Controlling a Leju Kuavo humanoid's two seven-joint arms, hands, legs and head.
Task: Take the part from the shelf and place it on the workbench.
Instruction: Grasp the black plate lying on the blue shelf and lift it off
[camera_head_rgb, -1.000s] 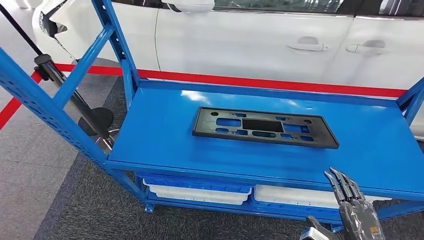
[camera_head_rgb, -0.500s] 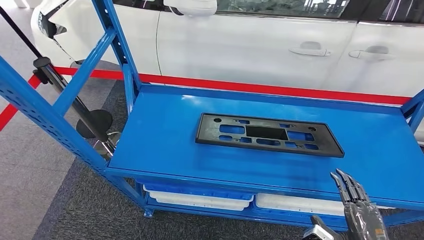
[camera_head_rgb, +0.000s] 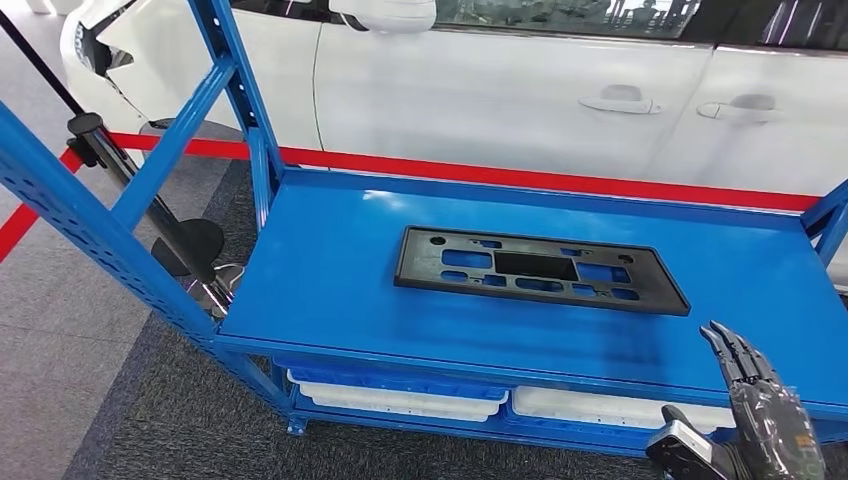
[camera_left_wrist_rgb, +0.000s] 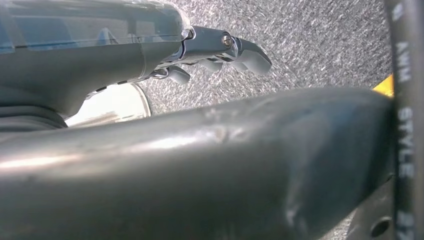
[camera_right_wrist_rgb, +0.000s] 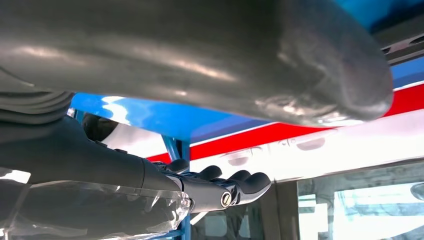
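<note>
Blue shelf (camera_head_rgb: 330, 290) is bearing the black part (camera_head_rgb: 540, 270) beyond the empty, straight-fingered right hand (camera_head_rgb: 765, 420), now sitting farther right.

A glossy white car (camera_head_rgb: 520, 90) with two door handles stands on a grey tiled floor (camera_head_rgb: 50, 340) behind a red barrier belt (camera_head_rgb: 560, 180). Dark grey speckled carpet (camera_head_rgb: 180, 420) lies nearer.

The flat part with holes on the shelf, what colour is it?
The part is black, lying flat on the blue shelf. The head view shows it best.
</note>
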